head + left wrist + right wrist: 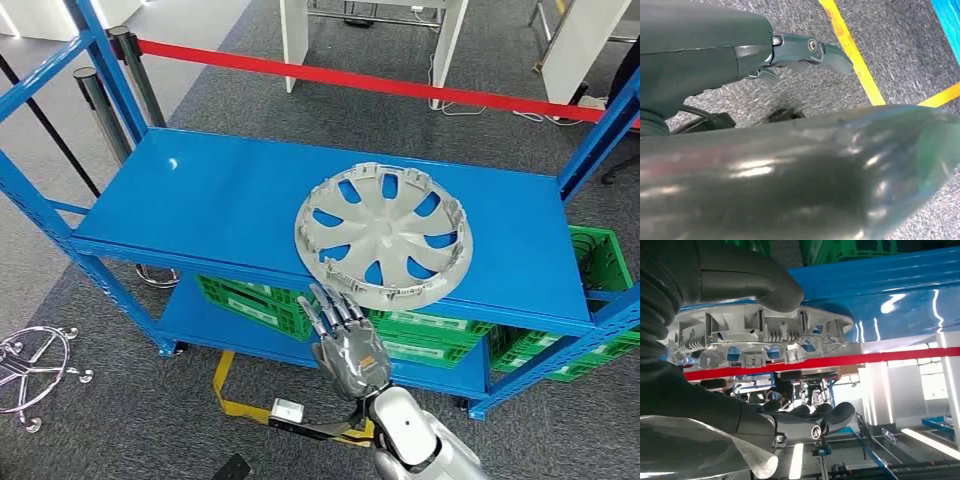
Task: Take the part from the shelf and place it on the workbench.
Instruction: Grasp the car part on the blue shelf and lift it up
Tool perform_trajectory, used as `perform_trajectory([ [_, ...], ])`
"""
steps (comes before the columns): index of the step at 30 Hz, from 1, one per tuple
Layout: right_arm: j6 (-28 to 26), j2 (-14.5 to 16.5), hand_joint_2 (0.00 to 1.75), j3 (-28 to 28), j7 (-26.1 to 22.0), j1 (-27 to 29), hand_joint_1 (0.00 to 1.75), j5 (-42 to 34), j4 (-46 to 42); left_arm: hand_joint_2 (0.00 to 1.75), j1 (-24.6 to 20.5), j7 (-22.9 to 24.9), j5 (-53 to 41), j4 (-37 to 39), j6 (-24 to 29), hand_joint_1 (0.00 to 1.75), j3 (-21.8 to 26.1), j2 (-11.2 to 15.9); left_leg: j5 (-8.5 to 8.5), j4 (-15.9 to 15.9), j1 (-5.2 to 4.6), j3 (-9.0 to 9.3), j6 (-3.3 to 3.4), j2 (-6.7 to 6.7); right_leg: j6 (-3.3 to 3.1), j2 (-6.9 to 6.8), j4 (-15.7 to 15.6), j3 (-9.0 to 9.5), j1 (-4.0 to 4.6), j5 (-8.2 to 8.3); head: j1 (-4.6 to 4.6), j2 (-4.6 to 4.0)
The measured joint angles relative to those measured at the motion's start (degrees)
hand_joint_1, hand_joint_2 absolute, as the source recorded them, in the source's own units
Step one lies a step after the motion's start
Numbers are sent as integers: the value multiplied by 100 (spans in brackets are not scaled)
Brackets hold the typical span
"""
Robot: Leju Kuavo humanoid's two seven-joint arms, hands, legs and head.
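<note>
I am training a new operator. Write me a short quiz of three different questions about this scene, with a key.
1. True or false: the round silver plastic wheel cover lies on the blue metal shelf.
2. The right hand is: A) gripping the cover, B) open at the cover's near edge, C) on the floor.
3. What colour are the plastic crates on the lower level?

Key: 1 true; 2 B; 3 green.

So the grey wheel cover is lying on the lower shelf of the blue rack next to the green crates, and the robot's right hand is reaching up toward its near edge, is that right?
Not quite. The grey wheel cover lies on the upper shelf of the blue rack, not the lower one; the green crates sit on the shelf below it. The head view shows this. The rest holds: the right hand is reaching toward the cover's near edge.
</note>
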Motion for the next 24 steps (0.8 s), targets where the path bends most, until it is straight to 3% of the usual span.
perform_trajectory([
  [13,250,132,175,-226,240,-316,0,178,544,0,1,-2,-102,0,-150,0,-29,-6,1,0,0,0,0,0,1,0,0,0,0,2,0,0],
  [24,80,244,175,-530,406,-648,0,218,1413,0,1,130,-149,0,-75,0,-67,-85,1,0,-1,-1,1,-1,3,-1,0,0,0,3,1,-1],
])
